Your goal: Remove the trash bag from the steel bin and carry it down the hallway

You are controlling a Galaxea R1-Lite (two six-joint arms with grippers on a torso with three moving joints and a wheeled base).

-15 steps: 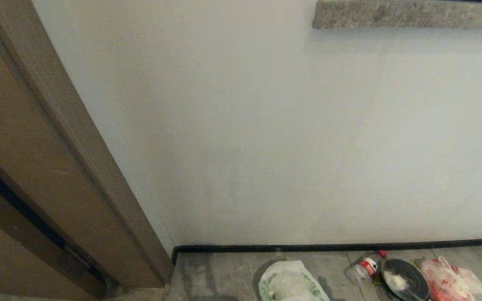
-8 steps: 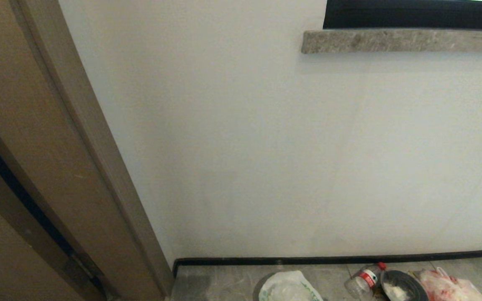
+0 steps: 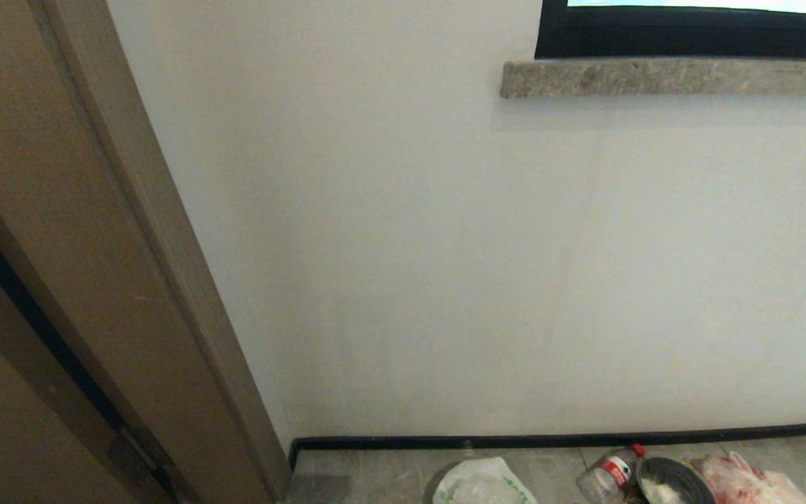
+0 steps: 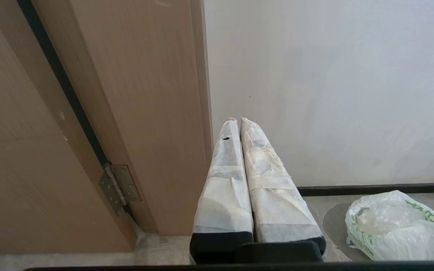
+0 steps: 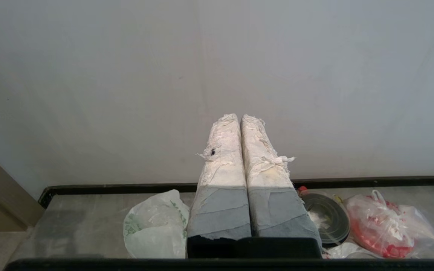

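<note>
The trash bag [image 3: 480,486], thin white crinkled plastic with green print, lies low on the grey floor near the wall at the bottom edge of the head view. It shows beside my left gripper [image 4: 237,119] as a bag [image 4: 394,226] and beside my right gripper [image 5: 239,116] as a bag [image 5: 155,226]. Both grippers are shut and empty, held apart from the bag and pointing at the white wall. Neither arm shows in the head view. The steel bin is hidden. Only a strip of the hallway floor [image 3: 361,476] shows.
A tan wood door frame [image 3: 130,280] stands to the left, with a hinge [image 4: 121,184] low on it. A clear bottle [image 3: 606,472], a dark round bowl [image 3: 669,483] and a pinkish-red bag [image 3: 742,483] lie right of the trash bag. A stone window sill [image 3: 676,77] juts out above.
The head view has tilted upward: the window sill has slid down the picture and the floor items have sunk toward the bottom edge. The things themselves have not moved.
</note>
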